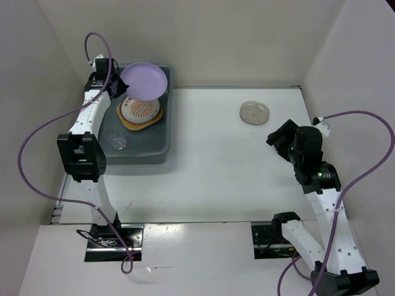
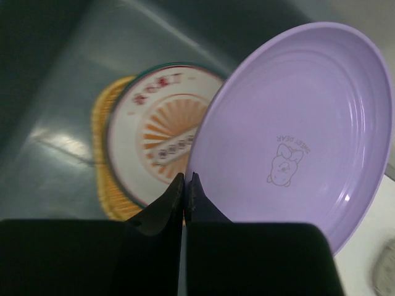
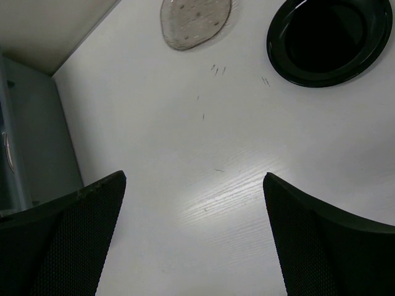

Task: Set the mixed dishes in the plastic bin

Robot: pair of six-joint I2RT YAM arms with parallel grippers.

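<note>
My left gripper [image 2: 187,179] is shut on the rim of the lavender round plate [image 2: 296,135], which hangs tilted over the far end of the grey-blue plastic bin [image 1: 162,143]. In the bin below it, the orange-and-white patterned plate [image 2: 154,129] rests on the tan woven plate [image 2: 102,123]. The small clear glass cup [image 1: 119,143] stands in the bin's near part. The small translucent dish [image 1: 254,113] lies on the table to the right. My right gripper [image 3: 194,179] hovers open over bare table, with the black round dish [image 3: 330,40] and the translucent dish [image 3: 196,18] ahead of it.
White walls close the table in on the left, back and right. The bin's side wall [image 3: 37,129] shows at the left of the right wrist view. Purple cables loop beside both arms [image 1: 37,142].
</note>
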